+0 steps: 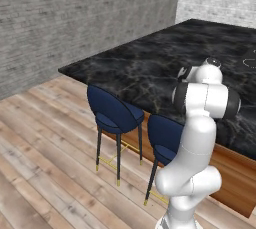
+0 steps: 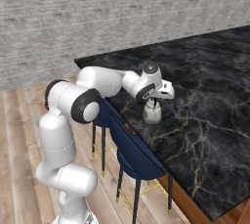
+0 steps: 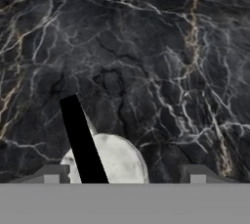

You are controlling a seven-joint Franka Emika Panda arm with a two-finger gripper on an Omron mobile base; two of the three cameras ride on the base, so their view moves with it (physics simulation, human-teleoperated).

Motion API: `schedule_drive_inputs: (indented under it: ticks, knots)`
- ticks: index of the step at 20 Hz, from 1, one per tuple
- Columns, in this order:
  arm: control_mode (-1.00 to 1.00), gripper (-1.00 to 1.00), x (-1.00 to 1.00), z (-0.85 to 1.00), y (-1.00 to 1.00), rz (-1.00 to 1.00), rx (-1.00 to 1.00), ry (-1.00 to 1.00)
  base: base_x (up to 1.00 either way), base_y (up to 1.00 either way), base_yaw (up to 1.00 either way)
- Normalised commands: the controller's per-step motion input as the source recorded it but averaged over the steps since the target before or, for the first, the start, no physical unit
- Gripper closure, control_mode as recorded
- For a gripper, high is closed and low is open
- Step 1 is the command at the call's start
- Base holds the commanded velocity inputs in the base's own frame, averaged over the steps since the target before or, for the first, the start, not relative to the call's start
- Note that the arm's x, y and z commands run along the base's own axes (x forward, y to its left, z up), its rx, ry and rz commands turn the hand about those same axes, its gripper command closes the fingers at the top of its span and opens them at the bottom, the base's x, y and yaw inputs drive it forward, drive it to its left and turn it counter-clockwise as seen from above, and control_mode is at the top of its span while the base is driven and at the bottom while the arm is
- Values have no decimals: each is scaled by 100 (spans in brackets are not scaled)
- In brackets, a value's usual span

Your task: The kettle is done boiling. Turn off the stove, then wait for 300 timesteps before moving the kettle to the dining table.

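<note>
The small pale kettle [image 2: 152,114] stands upright on the black marble dining table [image 2: 210,91], near its front edge above the stools. My gripper [image 2: 156,101] hangs straight over it, pointing down. In the hand view the fingertips [image 3: 51,175] stand wide apart on either side of the kettle's white body [image 3: 122,159], clear of it, and its black handle [image 3: 83,140] runs between them. My gripper [image 3: 124,175] is open and holds nothing. A white-outlined ring [image 1: 250,62] at the slab's far right edge looks like part of the stove.
Two blue stools [image 1: 114,114] [image 1: 167,140] are tucked under the table's front edge [image 1: 100,80], over a wooden floor. Grey brick walls [image 1: 75,13] stand behind. The marble top [image 1: 150,63] stretches back and right beyond the kettle.
</note>
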Motion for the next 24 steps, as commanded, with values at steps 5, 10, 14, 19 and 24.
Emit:
schedule_drive_inputs:
  ticks: [5,10,14,19,24]
  knots:
    - [-100,-100,0,1,16,0,0,2,0,0,0]
    - [-100,-100,-5,17,17,0,0,1,0,0,0]
    - [-100,-100,-11,26,12,0,0,0,0,0,0]
    - [-100,-100,-19,24,6,0,0,0,0,0,0]
    - [-100,-100,-27,24,1,0,-1,0,0,0,0]
